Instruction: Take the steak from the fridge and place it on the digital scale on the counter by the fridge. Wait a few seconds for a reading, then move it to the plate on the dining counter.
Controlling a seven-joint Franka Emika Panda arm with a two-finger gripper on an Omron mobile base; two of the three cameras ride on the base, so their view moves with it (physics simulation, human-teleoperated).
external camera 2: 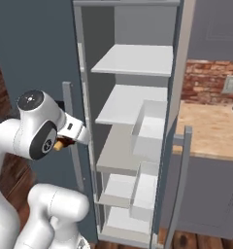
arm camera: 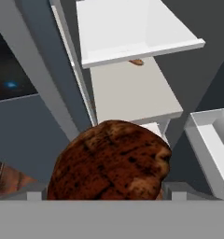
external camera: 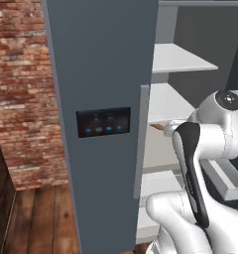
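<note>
Steak [arm camera: 111,161] sits clamped in the pincer [arm camera: 107,193] before the open fridge [external camera: 103,74], white shelves [arm camera: 132,95] ahead.

The fridge [external camera: 106,74] stands open, its slate-grey door front-on toward the camera, carrying a dark touch panel [external camera: 103,122] with blue lit icons. White inner shelves [external camera: 178,59] show behind it. The white arm [external camera: 200,149] rises at lower right, reaching toward a middle shelf. A brick wall [external camera: 22,89] and wooden floor [external camera: 41,218] lie left.

Even, shadowless, slightly soft render
</note>
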